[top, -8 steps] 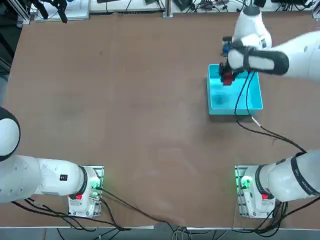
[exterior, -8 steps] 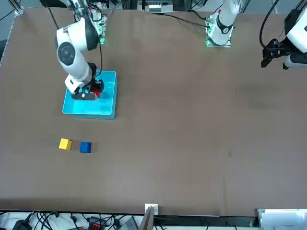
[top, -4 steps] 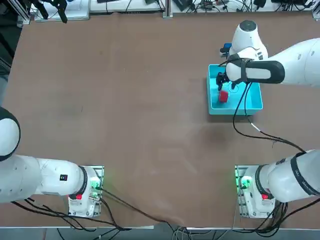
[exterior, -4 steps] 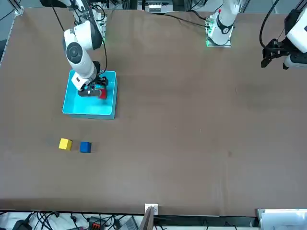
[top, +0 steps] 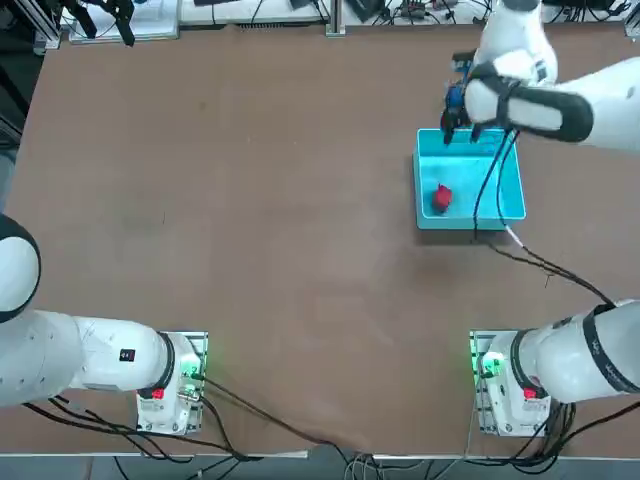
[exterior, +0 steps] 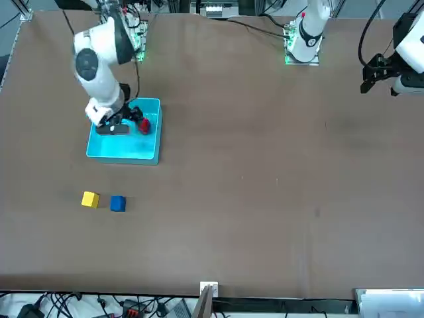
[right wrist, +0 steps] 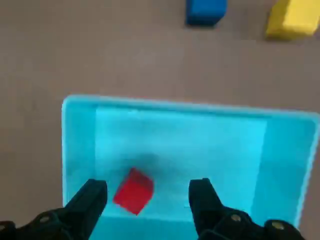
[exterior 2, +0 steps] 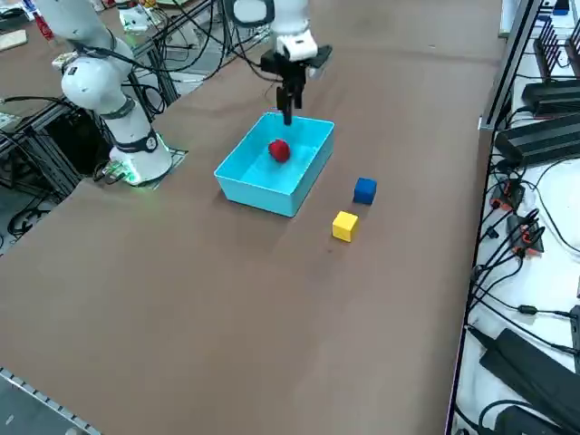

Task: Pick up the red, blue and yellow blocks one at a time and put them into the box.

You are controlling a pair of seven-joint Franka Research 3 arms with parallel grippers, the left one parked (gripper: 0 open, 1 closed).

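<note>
The red block lies loose and tilted on the floor of the light cyan box. My right gripper hangs open above the box, holding nothing. In the wrist view the red block shows between my two fingers, lower down and apart from them. The blue block and the yellow block sit side by side on the table just beyond the box's far wall.
My arm's black cable trails across the box and the table toward the base. Cables and equipment crowd the table's far edge. Brown tabletop spreads to the left of the box.
The gripper opened and let go of the red block, which now lies in the box. The gripper then rose and shifted toward the box's far wall.
</note>
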